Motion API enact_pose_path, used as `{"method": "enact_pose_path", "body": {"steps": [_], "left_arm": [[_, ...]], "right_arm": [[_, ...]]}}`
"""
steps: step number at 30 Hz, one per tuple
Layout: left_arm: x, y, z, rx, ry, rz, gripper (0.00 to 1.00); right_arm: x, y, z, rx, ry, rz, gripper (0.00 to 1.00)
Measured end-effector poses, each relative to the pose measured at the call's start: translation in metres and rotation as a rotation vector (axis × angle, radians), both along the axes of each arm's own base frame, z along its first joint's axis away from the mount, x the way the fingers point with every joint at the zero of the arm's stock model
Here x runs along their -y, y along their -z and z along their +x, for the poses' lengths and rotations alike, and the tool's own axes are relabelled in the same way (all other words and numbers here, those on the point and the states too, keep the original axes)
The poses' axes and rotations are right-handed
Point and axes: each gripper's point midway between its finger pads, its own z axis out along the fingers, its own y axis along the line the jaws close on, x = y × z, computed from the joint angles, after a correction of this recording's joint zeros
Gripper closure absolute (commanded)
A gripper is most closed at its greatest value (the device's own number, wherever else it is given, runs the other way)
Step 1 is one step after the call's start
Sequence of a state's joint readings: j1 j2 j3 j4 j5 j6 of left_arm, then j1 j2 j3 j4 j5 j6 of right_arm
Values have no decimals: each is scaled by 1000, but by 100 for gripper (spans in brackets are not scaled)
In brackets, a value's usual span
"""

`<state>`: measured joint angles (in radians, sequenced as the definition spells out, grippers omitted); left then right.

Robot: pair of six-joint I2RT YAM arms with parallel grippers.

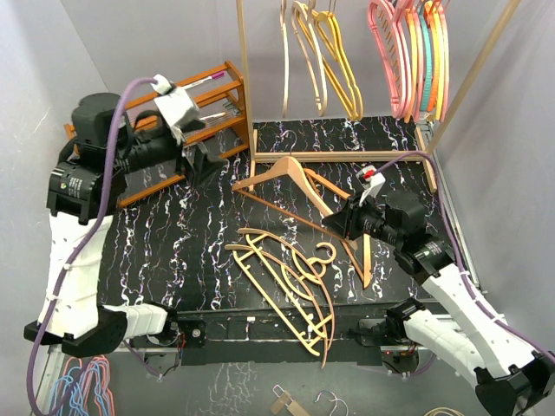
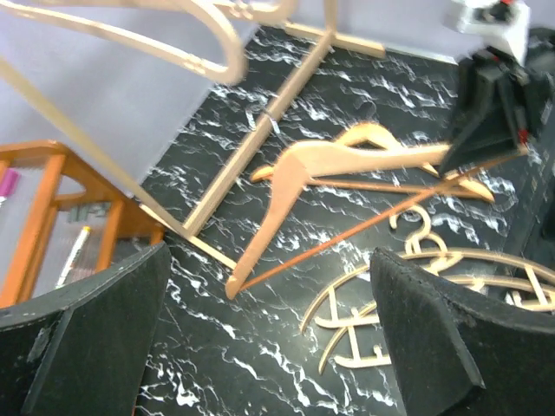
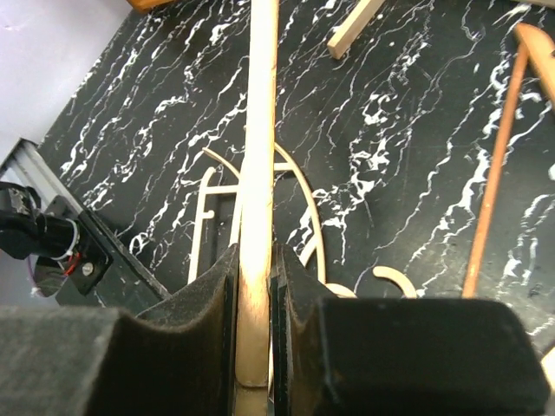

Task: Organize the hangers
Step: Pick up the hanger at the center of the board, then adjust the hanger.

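A tan wooden triangular hanger (image 1: 288, 166) sits at the middle of the black white-veined table (image 1: 173, 251), tilted. One sloping arm is pinched between the narrow fingers of the right gripper (image 1: 336, 224), which meets it from 4 o'clock. In the right wrist view the pale arm (image 3: 257, 173) runs straight up out of the tightly pressed pads (image 3: 208, 312). Whether its far tip touches the table cannot be told.

At 6 o'clock of it, a heap of pale wavy-barred plastic hangers (image 1: 286, 282) lies flat near the table's front edge. At 12 o'clock, yellow plastic hangers (image 1: 342, 74) hang in the tall pale wooden frame (image 1: 347, 157). At 1 o'clock hangs a tight bunch of pink, teal and orange ones (image 1: 408, 61).

At 9 o'clock the left gripper (image 1: 198, 156) hovers with its fingers (image 2: 87, 347) spread wide and empty. It is just beside the orange-brown slatted shelf rack (image 1: 230, 87).
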<state>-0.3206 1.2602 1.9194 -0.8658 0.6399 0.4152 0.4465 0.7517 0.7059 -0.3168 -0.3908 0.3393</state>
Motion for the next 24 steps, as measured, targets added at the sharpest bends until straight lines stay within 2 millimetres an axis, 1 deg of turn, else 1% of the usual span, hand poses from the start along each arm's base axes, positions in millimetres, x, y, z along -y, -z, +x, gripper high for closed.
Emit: {"method": "enact_pose_path", "body": {"steps": [1, 2, 5, 7, 9, 10, 11, 13, 15, 16, 18, 19, 21, 24], "left_arm": [[-3, -8, 2, 1, -24, -26, 3], [-8, -18, 8, 6, -68, -54, 3], [-37, -43, 44, 33, -280, -128, 2], [-62, -59, 71, 50, -422, -182, 3], [-75, -65, 88, 41, -478, -229, 3], [-75, -64, 92, 22, -466, -248, 3], [-69, -62, 93, 0, -430, -262, 3], [-46, -55, 87, -66, -281, -288, 3], [-20, -43, 72, -164, -90, -312, 3], [-15, -40, 68, -192, -43, -319, 3], [2, -29, 56, -297, 106, -354, 7], [7, -25, 52, -342, 158, -372, 8], [16, -9, 48, -465, 270, -426, 9], [21, 22, 52, -651, 361, -496, 11]], "right_arm": [[1, -5, 0, 9, 1, -19, 92], [3, -10, 1, 20, 2, -44, 92], [1, -34, 3, 61, -16, -97, 92], [-3, -45, 3, 80, -39, -118, 92], [-10, -50, 2, 91, -73, -140, 92], [-14, -49, 0, 94, -95, -150, 92], [-18, -46, -4, 91, -119, -160, 92], [-24, -39, -15, 72, -169, -178, 92], [-29, -38, -23, 70, -213, -179, 92], [-30, -38, -25, 73, -223, -177, 92], [-31, -39, -27, 75, -233, -173, 92], [-31, -39, -27, 76, -233, -173, 92], [-31, -40, -27, 78, -232, -173, 92], [-31, -41, -27, 83, -232, -171, 92]]}}
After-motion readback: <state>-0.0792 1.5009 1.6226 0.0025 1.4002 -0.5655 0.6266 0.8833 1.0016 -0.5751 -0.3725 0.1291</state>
